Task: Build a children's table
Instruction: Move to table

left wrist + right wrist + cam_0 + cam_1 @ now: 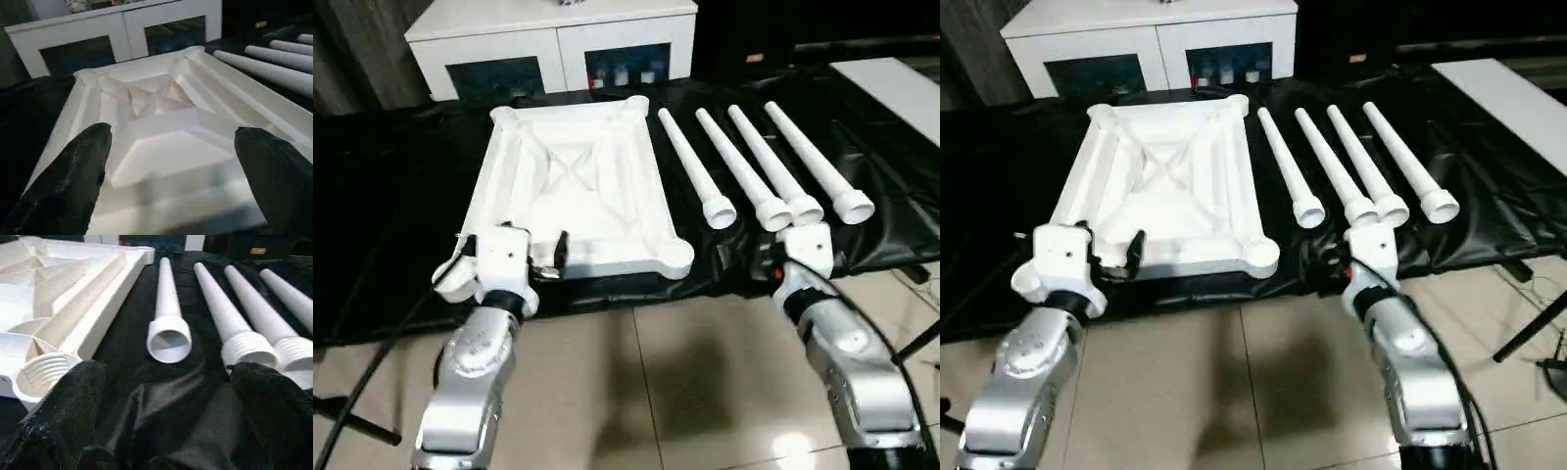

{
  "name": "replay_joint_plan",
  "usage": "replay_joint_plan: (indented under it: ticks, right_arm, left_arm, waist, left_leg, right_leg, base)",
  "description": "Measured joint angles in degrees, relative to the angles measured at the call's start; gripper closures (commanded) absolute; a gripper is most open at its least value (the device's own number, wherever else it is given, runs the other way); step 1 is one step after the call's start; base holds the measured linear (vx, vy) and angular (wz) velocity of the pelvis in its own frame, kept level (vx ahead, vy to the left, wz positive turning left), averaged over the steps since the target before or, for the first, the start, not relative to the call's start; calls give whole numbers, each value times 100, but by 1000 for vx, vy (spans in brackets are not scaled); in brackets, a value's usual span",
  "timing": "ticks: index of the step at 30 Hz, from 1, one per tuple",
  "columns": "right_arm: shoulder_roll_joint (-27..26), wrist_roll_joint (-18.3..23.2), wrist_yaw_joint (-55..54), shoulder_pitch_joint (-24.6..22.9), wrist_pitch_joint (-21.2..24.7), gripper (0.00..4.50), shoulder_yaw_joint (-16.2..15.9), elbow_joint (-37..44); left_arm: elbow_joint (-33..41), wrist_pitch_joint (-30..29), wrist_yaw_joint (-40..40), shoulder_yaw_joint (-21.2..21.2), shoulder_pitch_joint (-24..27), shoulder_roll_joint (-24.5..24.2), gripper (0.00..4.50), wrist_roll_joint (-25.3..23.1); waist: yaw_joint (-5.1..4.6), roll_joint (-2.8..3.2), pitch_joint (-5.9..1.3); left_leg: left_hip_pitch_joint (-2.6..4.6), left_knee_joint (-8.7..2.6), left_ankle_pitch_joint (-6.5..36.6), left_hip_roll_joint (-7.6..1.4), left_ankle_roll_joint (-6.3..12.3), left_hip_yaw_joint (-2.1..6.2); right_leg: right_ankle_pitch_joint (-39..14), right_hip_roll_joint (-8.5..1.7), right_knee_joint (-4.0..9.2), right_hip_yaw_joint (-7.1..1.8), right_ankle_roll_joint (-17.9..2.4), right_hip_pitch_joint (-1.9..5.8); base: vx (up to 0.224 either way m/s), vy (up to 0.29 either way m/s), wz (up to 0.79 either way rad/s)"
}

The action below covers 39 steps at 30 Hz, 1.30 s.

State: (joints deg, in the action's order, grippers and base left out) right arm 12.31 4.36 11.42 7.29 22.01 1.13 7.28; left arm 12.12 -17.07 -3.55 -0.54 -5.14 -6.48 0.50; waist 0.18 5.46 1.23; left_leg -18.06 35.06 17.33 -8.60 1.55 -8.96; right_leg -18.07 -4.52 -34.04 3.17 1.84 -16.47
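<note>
The children's table lies in parts on a black sheet (401,206). Its white top (573,186) rests upside down, ribbed X-braced underside up, with a threaded round socket (41,374) at the near right corner. To its right, several tapered white legs (695,166) lie side by side, wide ends toward me. My left gripper (173,134) stands open at the top's near edge, one finger (73,176) on each side of the rim's middle, holding nothing. My right gripper (166,369) is open and empty above the sheet, just short of the legs' wide ends (168,340).
A white cabinet (553,39) with glass doors stands behind the sheet. A white surface (901,88) shows at the back right. Tiled floor (636,382) lies in front of the sheet. A black cable (362,382) runs at the lower left, and a dark stand leg (1528,333) at the right.
</note>
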Motion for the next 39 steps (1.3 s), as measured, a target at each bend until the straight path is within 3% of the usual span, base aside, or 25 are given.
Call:
replay_joint_plan:
  ticks: [4,8,9,11,12,13,14,15,16,17,18,19,21,22,24,26,27,28,29,30,32,34,35,37,39]
  right_arm:
    - [-86,-29,-75,34,4,0,-115,85]
    - [76,-71,-91,360,-24,0,43,-319]
    - [99,-104,-89,553,-25,0,46,-447]
    - [-23,-100,3,907,-94,0,-175,-497]
    - [-22,-106,33,875,-123,0,-225,-495]
    - [4,-109,38,840,-125,0,-226,-501]
    - [98,-140,38,793,-122,0,-203,-531]
    - [206,-172,35,722,-114,0,-135,-574]
    - [315,-197,27,690,-100,0,11,-706]
    - [342,-227,23,708,-100,0,80,-800]
    - [327,-231,27,731,-102,0,75,-816]
    - [278,-227,34,785,-104,0,53,-814]
    - [156,-185,50,1004,-130,0,33,-774]
    - [7,-139,87,1025,-139,0,-71,-755]
    - [-90,-55,175,1008,-141,0,-328,-714]
    - [29,-111,222,937,-157,0,-410,-714]
    - [97,-186,241,877,-203,0,-426,-714]
    - [166,-260,266,802,-225,0,-448,-716]
    - [210,-304,288,772,-254,0,-461,-711]
    - [260,-304,300,735,-259,0,-434,-729]
    - [181,-248,376,733,-259,0,-339,-739]
    - [72,-123,498,743,-246,0,-360,-678]
    - [73,-57,542,762,-235,0,-385,-557]
    - [-47,34,645,805,-215,0,-617,-412]
    - [-4,189,806,741,-219,0,-665,-165]
  left_arm:
    - [-183,2,15,-222,-158,7,6,175]
    - [-260,-2,47,-180,-296,104,6,201]
    - [-196,-4,78,-245,-247,63,6,195]
    - [-236,-56,174,-504,-77,11,6,182]
    - [-249,-87,199,-516,-15,43,6,183]
    - [-232,-96,210,-505,-16,76,6,183]
    - [-199,-100,209,-434,-81,110,6,186]
    - [-223,-124,206,-339,-148,221,6,188]
    - [-216,-125,168,-72,-182,328,6,196]
    - [-211,-122,126,51,-209,313,6,196]
    - [-208,-119,112,63,-222,279,6,195]
    - [-199,-114,101,37,-245,224,6,194]
    - [-197,-76,78,-97,-235,143,6,194]
    - [-233,-63,65,-178,-220,84,6,193]
    - [-342,-21,57,-333,-293,-9,6,184]
    - [-421,-15,39,-335,-270,-6,6,175]
    - [-400,4,12,-307,-267,-20,6,176]
    - [-340,16,-16,-264,-239,-24,6,182]
    - [-276,23,-57,-196,-217,-29,6,186]
    - [-256,21,-122,-38,-167,30,6,193]
    - [-158,32,-286,120,-20,3,6,242]
    - [-95,83,-486,78,-1,-115,6,358]
    - [-39,111,-627,69,-3,-233,6,419]
    - [-84,152,-923,-20,84,-547,6,434]
    - [-153,249,-1335,3,109,-817,6,497]
  waist:
    - [-59,7,9]
    - [79,80,-14]
    - [85,47,-19]
    - [-25,-109,-24]
    - [-54,-152,-32]
    - [-116,-240,-24]
    - [-140,-440,5]
    - [-174,-544,44]
    - [-152,-503,39]
    - [-117,-480,29]
    - [-117,-455,29]
    - [-69,-331,44]
    - [51,15,75]
    - [72,182,70]
    - [-22,24,87]
    - [-130,6,88]
    - [-181,-71,85]
    - [-282,-222,85]
    - [-359,-405,84]
    - [-358,-433,105]
    - [-288,-315,81]
    - [-93,-157,26]
    - [-26,30,-20]
    - [45,37,-14]
    - [147,-7,-18]
  left_leg:
    - [125,126,182,77,104,127]
    - [-91,342,217,68,458,287]
    - [22,275,231,73,204,355]
    - [119,230,268,136,-185,473]
    - [206,204,307,159,-242,500]
    - [276,187,342,198,-293,498]
    - [310,192,395,369,-247,492]
    - [284,340,477,425,6,526]
    - [98,708,488,442,529,547]
    - [-105,1017,459,491,544,529]
    - [-300,1093,410,521,458,491]
    - [-452,906,288,492,247,405]
    - [-409,283,-42,281,-61,387]
    - [-296,333,-295,154,-101,391]
    - [-207,314,-176,313,-93,395]
    - [-75,298,-83,367,-28,393]
    - [-23,276,-50,480,6,485]
    - [17,265,-15,700,29,651]
    - [1,275,19,882,23,697]
    - [-49,483,149,858,317,664]
    - [-327,981,222,688,380,568]
    - [-473,619,-38,393,132,562]
    - [-530,246,-444,177,-43,564]
    - [-536,435,-380,139,-266,606]
    - [-504,384,-383,301,-273,726]
  right_leg:
    - [-280,-9,-251,-99,-1,98]
    - [-332,336,8,-377,-1,464]
    - [-367,348,-69,-334,10,414]
    - [-453,150,-1004,-87,67,-142]
    - [-425,111,-1188,-71,150,-384]
    - [-375,51,-1172,-101,197,-609]
    - [48,-96,-770,-179,-4,-728]
    - [59,-63,-798,-292,7,-690]
    - [27,-47,-687,-227,-9,-536]
    - [30,-59,-574,-154,-10,-417]
    - [50,-71,-415,0,-33,-257]
    - [67,-91,-205,279,-27,-18]
    - [26,31,-45,573,-69,257]
    - [-42,112,-37,627,-53,392]
    - [-233,136,-579,257,-247,171]
    - [-167,142,-949,142,-109,-213]
    - [-106,119,-967,70,-3,-384]
    - [-23,56,-682,-87,107,-508]
    - [368,-34,-436,-257,87,-449]
    - [258,-55,-458,-224,120,-415]
    - [214,-71,-257,-146,31,-199]
    - [155,-18,-161,-115,-13,-31]
    - [94,116,-198,-28,6,-35]
    - [36,82,-603,-124,-6,-240]
    - [256,-5,-448,-300,148,-396]
  base:
    - [83,-44,10]
    - [98,-2,22]
    - [116,-31,13]
    - [135,-136,-18]
    - [110,-138,-20]
    - [93,-80,-7]
    - [93,-80,-7]
    - [104,-76,29]
    - [132,-65,48]
    - [132,-65,48]
    - [140,-56,46]
    - [107,-10,42]
    - [127,33,25]
    - [220,101,-12]
    - [215,79,-2]
    - [190,29,8]
    - [180,8,6]
    - [164,-43,33]
    - [164,-43,33]
    - [165,-81,56]
    - [186,-57,46]
    - [175,16,15]
    - [150,22,8]
    - [99,48,-2]
    - [47,86,-3]
